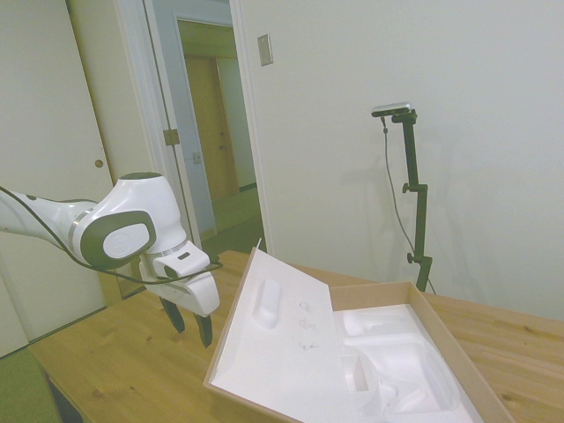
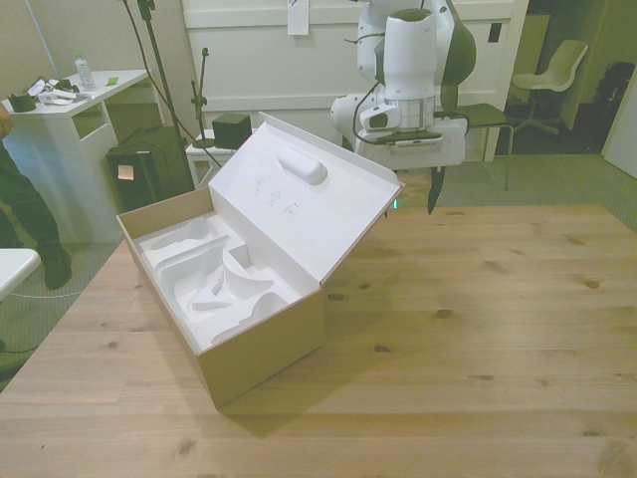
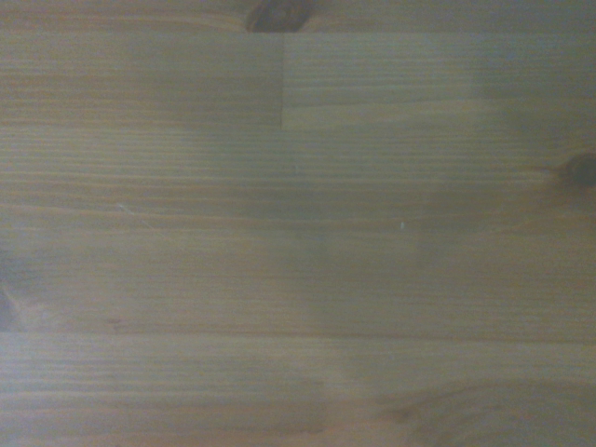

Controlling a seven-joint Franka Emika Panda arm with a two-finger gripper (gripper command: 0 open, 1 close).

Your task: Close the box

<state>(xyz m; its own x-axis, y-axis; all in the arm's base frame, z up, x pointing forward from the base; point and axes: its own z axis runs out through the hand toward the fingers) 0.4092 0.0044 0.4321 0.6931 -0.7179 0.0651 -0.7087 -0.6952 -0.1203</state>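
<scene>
Nearest us, the box (image 2: 261, 344) gapes, lid (image 2: 299, 204) propped; our end effector (image 1: 190, 325), fully parted and empty, might shove it sideways across the worktop (image 2: 478, 329).

large flat brown cardboard box (image 2: 264, 363): brown outside, white moulded foam lining
wooden plank table (image 3: 298, 279): light brown, dark knots
white Franka arm (image 2: 410, 60): white, grey joints

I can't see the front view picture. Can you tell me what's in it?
A big brown cardboard box sits open on a wooden table, its lid tilted up and white foam lining inside. The white robot arm's gripper hangs above the table behind the lid, not touching it.
</scene>
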